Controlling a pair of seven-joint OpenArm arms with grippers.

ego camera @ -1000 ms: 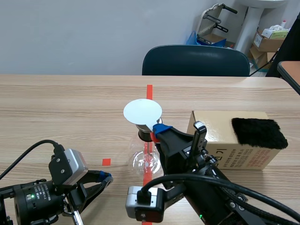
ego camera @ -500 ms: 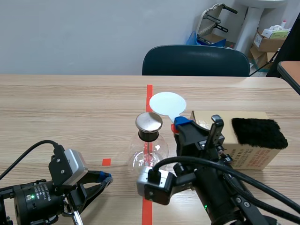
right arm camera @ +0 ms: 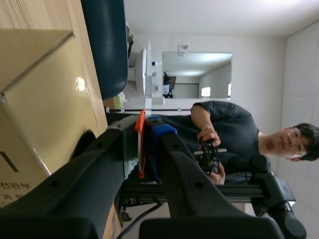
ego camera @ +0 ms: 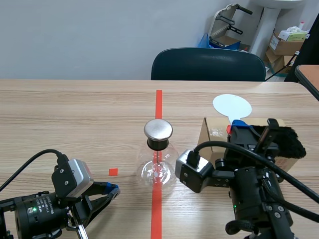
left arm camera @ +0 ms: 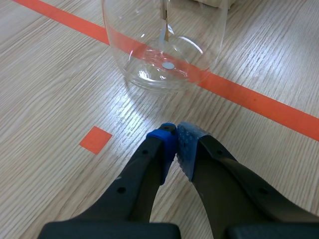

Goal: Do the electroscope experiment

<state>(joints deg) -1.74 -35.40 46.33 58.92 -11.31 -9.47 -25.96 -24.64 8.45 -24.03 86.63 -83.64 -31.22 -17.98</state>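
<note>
electroscope (ego camera: 158, 160): glass, on red tape line (ego camera: 158, 97), fragile, slippery; hold at neck | right gripper (right arm camera: 143, 134): pinches white disc paddle (ego camera: 232, 105), light, stiff, perhaps plastic, by cardboard box (ego camera: 209, 140) | left gripper (left arm camera: 175, 144): pads pressed together, empty, near electroscope

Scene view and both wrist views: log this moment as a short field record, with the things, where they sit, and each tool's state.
electroscope: glass flask with metal cap, on the red tape line
paddle: white disc paddle, raised near the cardboard box
fur: black fur pad on the box
left tool: shut, empty, by the flask
right tool: shut on the paddle's orange handle
</note>
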